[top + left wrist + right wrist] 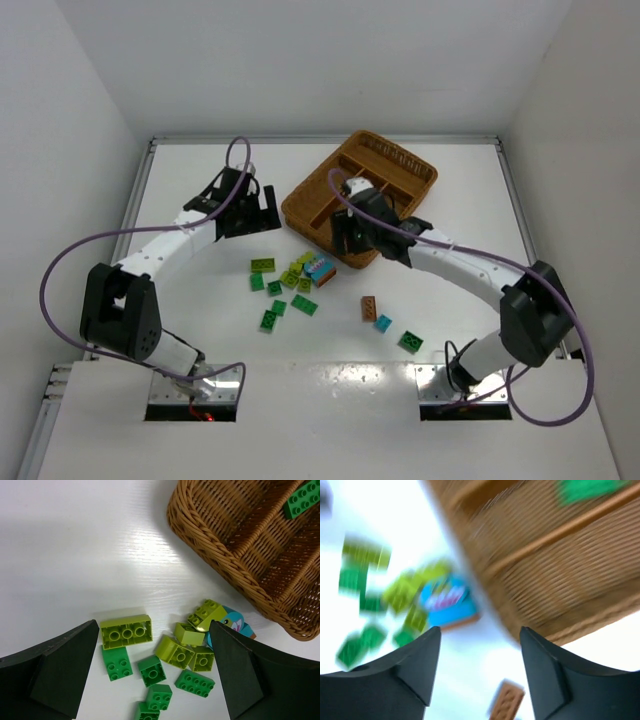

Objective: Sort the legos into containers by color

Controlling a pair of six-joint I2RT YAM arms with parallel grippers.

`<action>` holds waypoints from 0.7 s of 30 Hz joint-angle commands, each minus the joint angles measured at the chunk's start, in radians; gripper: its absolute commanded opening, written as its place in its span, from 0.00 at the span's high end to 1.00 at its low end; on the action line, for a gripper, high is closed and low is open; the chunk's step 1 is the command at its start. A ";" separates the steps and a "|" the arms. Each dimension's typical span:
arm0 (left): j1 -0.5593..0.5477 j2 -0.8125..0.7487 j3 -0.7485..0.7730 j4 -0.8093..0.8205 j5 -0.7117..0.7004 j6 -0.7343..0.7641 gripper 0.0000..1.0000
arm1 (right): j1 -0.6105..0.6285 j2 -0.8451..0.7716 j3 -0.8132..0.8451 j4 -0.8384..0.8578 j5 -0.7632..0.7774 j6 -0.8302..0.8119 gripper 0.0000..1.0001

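The wicker tray [300, 208] lies at the back centre, and one dark green brick [302, 499] lies in a long compartment, also seen in the right wrist view [585, 490]. A cluster of green and lime bricks [288, 278] lies on the table in front of the tray, with a cyan printed brick [320, 268]. A brown brick [369, 308], a small cyan brick [383, 323] and a green brick [410, 341] lie further right. My left gripper [255, 215] is open and empty above the cluster [155, 665]. My right gripper [345, 235] is open and empty at the tray's near edge [480, 655]. The right wrist view is blurred.
White walls enclose the table on three sides. The tray's near rim [220, 555] lies close to the cluster. A lime brick [126, 631] lies upside down between my left fingers.
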 commanded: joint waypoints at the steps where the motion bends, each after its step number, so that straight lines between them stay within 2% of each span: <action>1: 0.017 -0.038 0.039 -0.014 -0.022 0.004 0.00 | 0.072 0.005 -0.046 0.014 -0.165 -0.039 0.32; 5: 0.017 -0.038 0.029 -0.014 -0.022 0.004 0.00 | 0.127 0.059 -0.055 0.004 -0.117 -0.058 0.30; 8: 0.017 -0.038 0.029 -0.014 -0.022 0.004 0.00 | 0.127 0.115 -0.032 0.004 -0.117 -0.120 0.25; 12: 0.017 -0.048 0.029 -0.014 -0.013 0.004 0.00 | 0.127 0.192 0.011 -0.009 -0.117 -0.174 0.22; 14: 0.017 -0.048 0.029 -0.014 -0.013 0.004 0.00 | 0.127 0.223 0.034 -0.009 -0.105 -0.197 0.19; 17: 0.017 -0.048 0.029 -0.014 -0.013 0.004 0.00 | 0.127 0.260 0.045 0.001 -0.114 -0.221 0.08; 21: 0.017 -0.048 0.029 -0.023 -0.013 0.004 0.00 | 0.127 0.269 0.023 0.050 -0.123 -0.221 0.05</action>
